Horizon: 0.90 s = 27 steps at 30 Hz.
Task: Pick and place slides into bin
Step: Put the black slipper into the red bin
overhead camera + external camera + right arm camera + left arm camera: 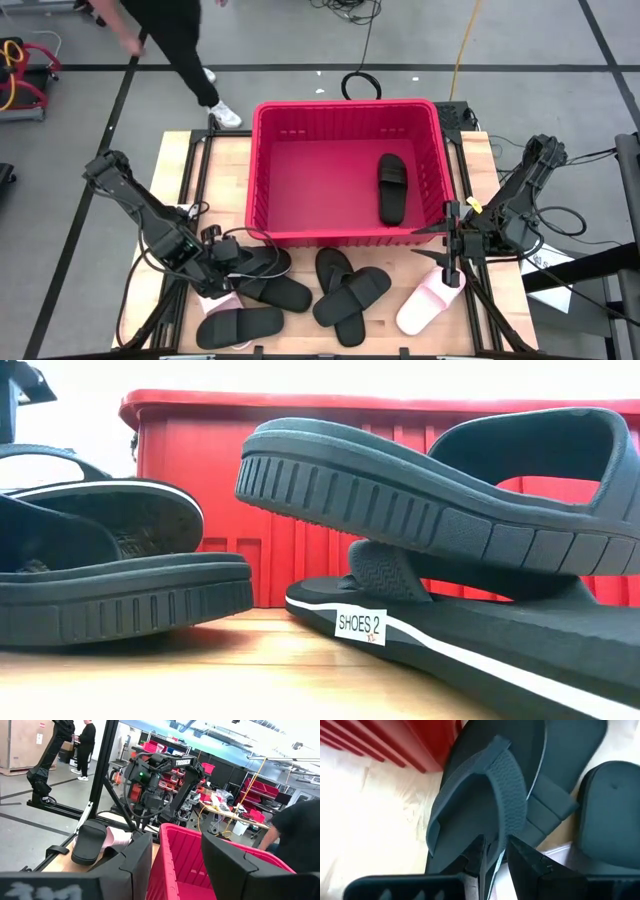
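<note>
The red bin (340, 238) stands at the table's far middle with one black slide (392, 188) lying on its floor at the right. Several black slides (352, 293) lie in front of the bin, and a pale pink slide (425, 305) lies at the near right. My left gripper (222, 262) is at the near left, part open over a black thong sandal (258, 265). My right gripper (450, 238) is open and empty, by the bin's near right corner, above the pink slide. My left gripper has its two fingers part open above the thong sandal's heel end (487, 837), with the pale-striped sole edge (493, 862) under the narrow gap. The fingers come slanting down from the table's left, along the sandal. The sandal's toe end lies over another black slide (560, 750).
A wide-strap black slide (430, 480) leans on a thong sandal labelled "SHOES 2" (480, 650) close to the low camera. More black slides (240, 326) lie at the near left. A person (175, 40) walks beyond the table's far left corner.
</note>
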Motion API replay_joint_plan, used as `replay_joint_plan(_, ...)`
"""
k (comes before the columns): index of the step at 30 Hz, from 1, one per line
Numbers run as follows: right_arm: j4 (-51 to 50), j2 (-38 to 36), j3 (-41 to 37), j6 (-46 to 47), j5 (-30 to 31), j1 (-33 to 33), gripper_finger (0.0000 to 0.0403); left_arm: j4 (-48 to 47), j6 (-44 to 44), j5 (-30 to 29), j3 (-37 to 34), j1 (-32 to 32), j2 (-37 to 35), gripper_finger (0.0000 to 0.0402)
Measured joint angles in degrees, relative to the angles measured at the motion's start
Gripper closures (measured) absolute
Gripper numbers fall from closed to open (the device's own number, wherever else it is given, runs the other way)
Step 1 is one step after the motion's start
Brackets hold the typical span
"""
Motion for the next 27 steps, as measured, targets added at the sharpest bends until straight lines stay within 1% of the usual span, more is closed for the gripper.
replay_joint_plan(8, 0.0, 0.02, 0.0, 0.0, -0.02, 0.01, 0.0243, 8.06, -0.22, 0.42, -4.14, 0.0, 0.02, 0.033)
replay_joint_plan(14, 0.0, 0.02, 0.0, 0.0, -0.02, 0.0, 0.0243, 9.46, -0.99, 0.4, -5.38, 0.0, 0.02, 0.033)
replay_joint_plan(19, 0.0, 0.02, 0.0, 0.0, 0.0, 0.0, 0.0243, 17.09, -1.37, 0.78, -7.98, 0.0, 0.02, 0.033)
replay_joint_plan(23, 0.0, 0.02, 0.0, 0.02, 0.0, 0.01, 0.0243, 21.04, -0.11, 1.47, -9.47, 0.07, 0.07, 0.033)
replay_joint_plan(25, 0.0, 0.01, 0.0, 0.0, 0.0, 0.01, 0.0243, 21.86, 0.19, 2.16, -9.62, 0.07, 0.07, 0.0336)
replay_joint_plan(27, 0.0, 0.02, 0.0, 0.0, 0.0, 0.0, 0.0243, 22.33, 0.93, 3.44, -9.62, 0.07, 0.07, 0.0357)
